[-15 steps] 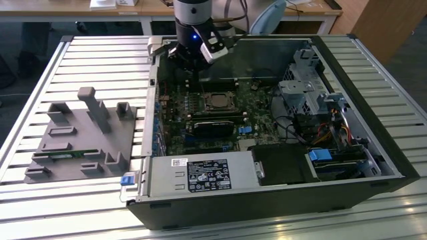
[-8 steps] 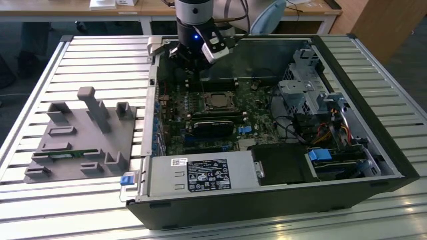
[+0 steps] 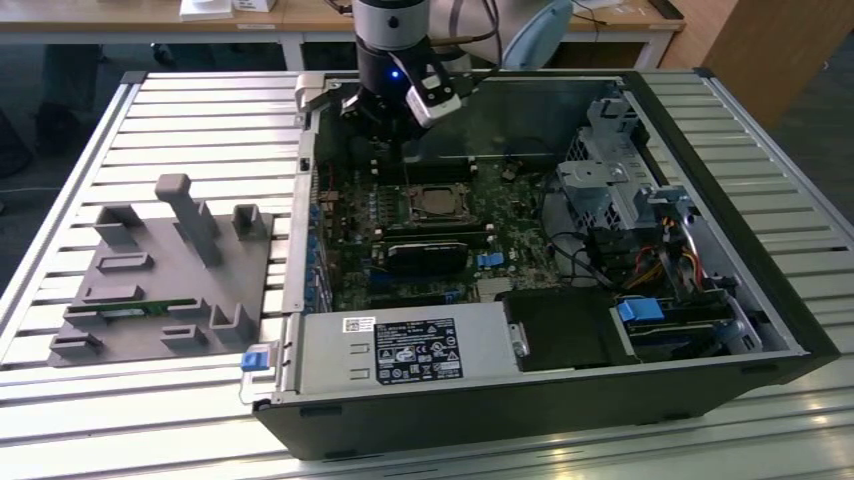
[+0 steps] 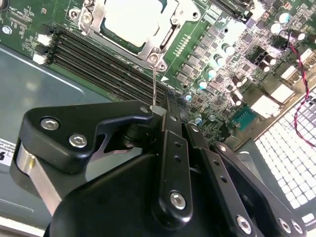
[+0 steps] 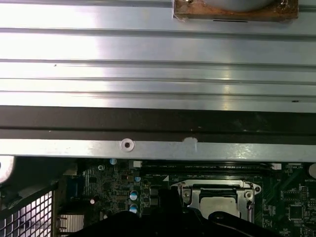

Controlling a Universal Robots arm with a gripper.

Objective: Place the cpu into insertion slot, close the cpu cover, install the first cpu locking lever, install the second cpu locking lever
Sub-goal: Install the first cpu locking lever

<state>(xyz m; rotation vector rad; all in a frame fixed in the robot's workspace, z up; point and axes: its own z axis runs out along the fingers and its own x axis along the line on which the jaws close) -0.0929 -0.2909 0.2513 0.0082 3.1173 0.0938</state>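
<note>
Mid-frame, my pincer [image 4: 157,111] clamps the thin cpu locking lever [image 4: 154,86]: probably springy, slippery wire, best held near its end.

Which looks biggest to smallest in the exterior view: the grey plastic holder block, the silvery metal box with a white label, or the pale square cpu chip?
1. grey plastic holder block
2. silvery metal box, somewhat smaller-looking
3. pale square cpu chip, clearly smallest
</note>
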